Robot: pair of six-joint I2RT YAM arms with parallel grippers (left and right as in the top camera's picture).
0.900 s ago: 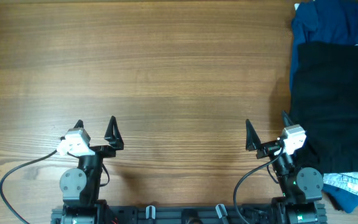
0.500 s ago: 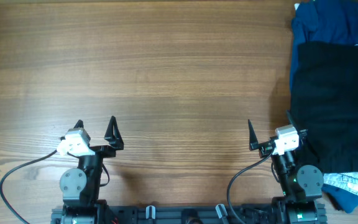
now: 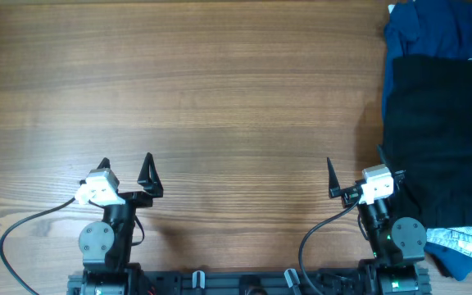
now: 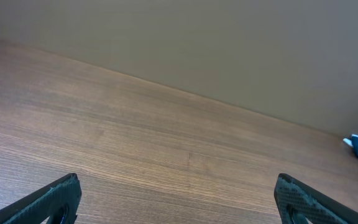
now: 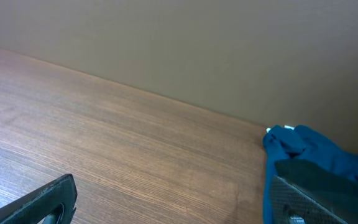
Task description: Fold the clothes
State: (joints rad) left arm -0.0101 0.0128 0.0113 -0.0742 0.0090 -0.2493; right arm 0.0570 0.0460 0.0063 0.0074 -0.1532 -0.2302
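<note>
**Operator:** Gripper state, both arms?

**Log:** Your left gripper (image 3: 126, 166) sits at the near edge of the table (image 3: 220, 82). Its jaws are spread wide, with only bare wood between them. Your right gripper (image 3: 355, 168) reads the same: spread wide and holding nothing.

**Operator:** Where are the clothes?

**Log:** All on your right side. The black garment (image 3: 445, 139) lies spread along the right edge of the table. The blue garment (image 3: 433, 29) is bunched at the far right corner, partly under the black one's far edge. A pale patterned cloth (image 3: 465, 240) lies at the near right corner, touching the black garment.

**Operator:** Any contact?

**Log:** From overhead, the right gripper's outer finger (image 3: 381, 156) stands just at the black garment's left edge. You cannot tell from this view whether it touches. The right wrist view shows the blue garment beyond that finger. The left gripper is well apart from all the cloth, and its wrist view catches only a sliver of blue at the far right.
</note>
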